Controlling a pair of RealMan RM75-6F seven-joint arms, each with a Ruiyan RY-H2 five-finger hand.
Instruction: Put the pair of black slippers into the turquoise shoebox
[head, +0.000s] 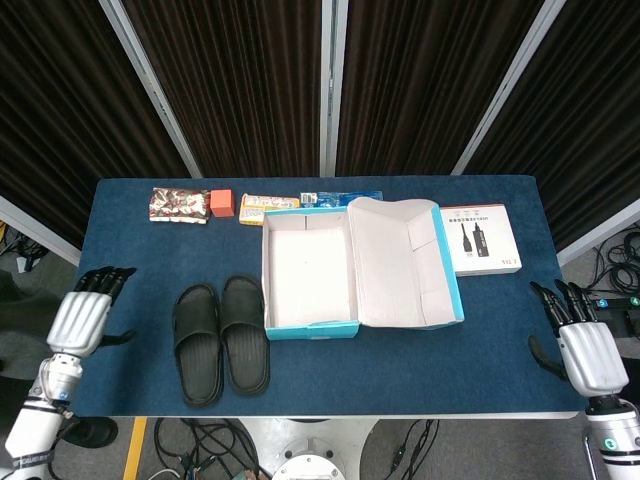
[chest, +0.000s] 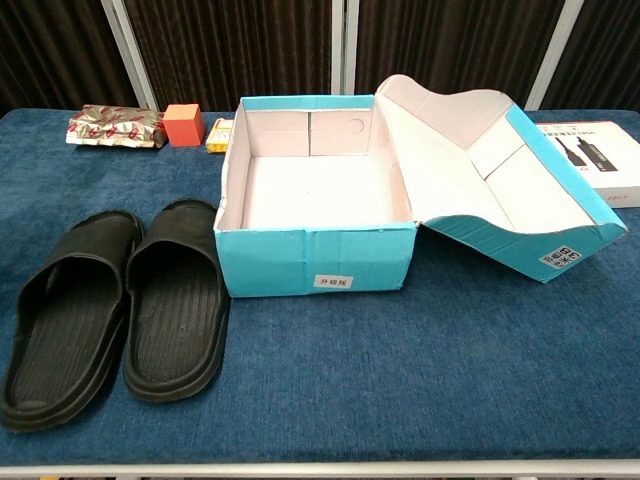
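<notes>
Two black slippers (head: 220, 338) (chest: 115, 308) lie side by side on the blue table, just left of the turquoise shoebox (head: 310, 328) (chest: 312, 255). The box stands open and empty, its lid (head: 420, 270) (chest: 500, 190) folded out to the right. My left hand (head: 82, 318) hovers at the table's left edge, fingers apart and holding nothing, well left of the slippers. My right hand (head: 582, 350) hangs past the right front corner, also with fingers apart and empty. Neither hand shows in the chest view.
Along the far edge lie a patterned packet (head: 178, 205) (chest: 115, 127), a small orange box (head: 221, 203) (chest: 181, 125), a yellow packet (head: 268, 207) and a blue item (head: 340, 198). A white cable box (head: 480, 239) (chest: 595, 160) sits at the right of the lid.
</notes>
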